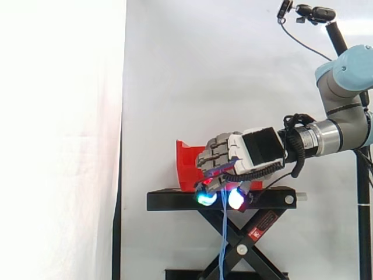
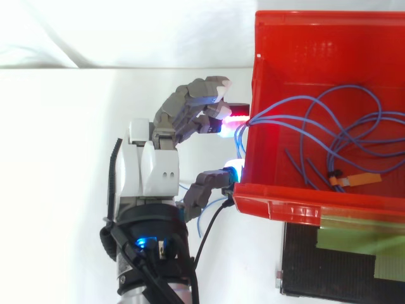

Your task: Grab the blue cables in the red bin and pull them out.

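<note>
The red bin (image 2: pixel 297 28) stands on the black stand (image 1: pixel 175 200). Thin blue cables (image 2: pixel 329 120) lie in loops on its floor, and a bundle of them runs over the bin's wall to my hand (image 2: pixel 155 168). My hand sits just outside that wall with its fingers curled and the thumb apart from them, not pinching the cables. In the side view the hand (image 1: pixel 256 149) is in front of the bin (image 1: pixel 187 160) at the height of the stand's top. Loose ends of the blue cables (image 1: pixel 224 239) hang down from the hand past the stand's scissor legs.
An orange tag (image 2: pixel 361 180) lies among the cables on the bin floor. The stand's black top (image 2: pixel 342 266) shows beside the bin. A white curtain hangs behind. A camera on a black pole (image 1: pixel 315 13) stands at the upper right.
</note>
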Tool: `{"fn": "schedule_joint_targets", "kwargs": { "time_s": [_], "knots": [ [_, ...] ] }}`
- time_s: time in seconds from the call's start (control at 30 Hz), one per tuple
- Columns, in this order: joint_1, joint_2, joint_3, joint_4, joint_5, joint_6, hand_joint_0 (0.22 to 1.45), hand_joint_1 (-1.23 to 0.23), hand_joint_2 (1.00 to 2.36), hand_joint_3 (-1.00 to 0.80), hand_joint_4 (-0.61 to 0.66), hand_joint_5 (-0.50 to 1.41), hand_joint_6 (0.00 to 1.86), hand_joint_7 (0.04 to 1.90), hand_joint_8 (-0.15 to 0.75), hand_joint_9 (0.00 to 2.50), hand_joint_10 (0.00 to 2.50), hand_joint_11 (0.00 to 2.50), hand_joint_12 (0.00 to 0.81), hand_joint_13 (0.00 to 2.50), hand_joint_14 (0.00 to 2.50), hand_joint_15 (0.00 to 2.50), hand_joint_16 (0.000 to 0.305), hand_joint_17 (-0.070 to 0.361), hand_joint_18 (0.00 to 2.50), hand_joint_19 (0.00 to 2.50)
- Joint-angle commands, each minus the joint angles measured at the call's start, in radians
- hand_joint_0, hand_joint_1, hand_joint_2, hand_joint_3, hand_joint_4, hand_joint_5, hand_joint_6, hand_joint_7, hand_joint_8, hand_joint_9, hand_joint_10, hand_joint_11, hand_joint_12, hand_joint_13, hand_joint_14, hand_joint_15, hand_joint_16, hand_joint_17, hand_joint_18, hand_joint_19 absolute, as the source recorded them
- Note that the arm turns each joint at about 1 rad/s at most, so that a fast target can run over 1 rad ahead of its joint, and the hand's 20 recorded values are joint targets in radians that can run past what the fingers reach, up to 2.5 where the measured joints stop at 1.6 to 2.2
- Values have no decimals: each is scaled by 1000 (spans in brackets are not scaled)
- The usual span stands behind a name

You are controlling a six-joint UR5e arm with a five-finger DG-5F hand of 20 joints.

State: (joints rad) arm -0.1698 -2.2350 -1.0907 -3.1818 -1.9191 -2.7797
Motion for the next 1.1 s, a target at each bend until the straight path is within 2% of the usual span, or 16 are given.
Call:
{"fn": "schedule_joint_targets", "kwargs": {
  "time_s": [0.0, 1.07],
  "knots": [
    [-2, 0, 0, 5, -3, -5, 762, -1007, 1000, -1000, 88, 761, 143, 629, 296, 835, 13, 1165, 357, 672, 21, 711, 44, 99, 599, 829],
    [-7, 0, 0, 17, -8, -7, 780, -1001, 1000, -1000, 72, 867, 109, 690, 281, 893, 12, 1168, 344, 706, 22, 718, 43, 96, 627, 836]
  ]
}}
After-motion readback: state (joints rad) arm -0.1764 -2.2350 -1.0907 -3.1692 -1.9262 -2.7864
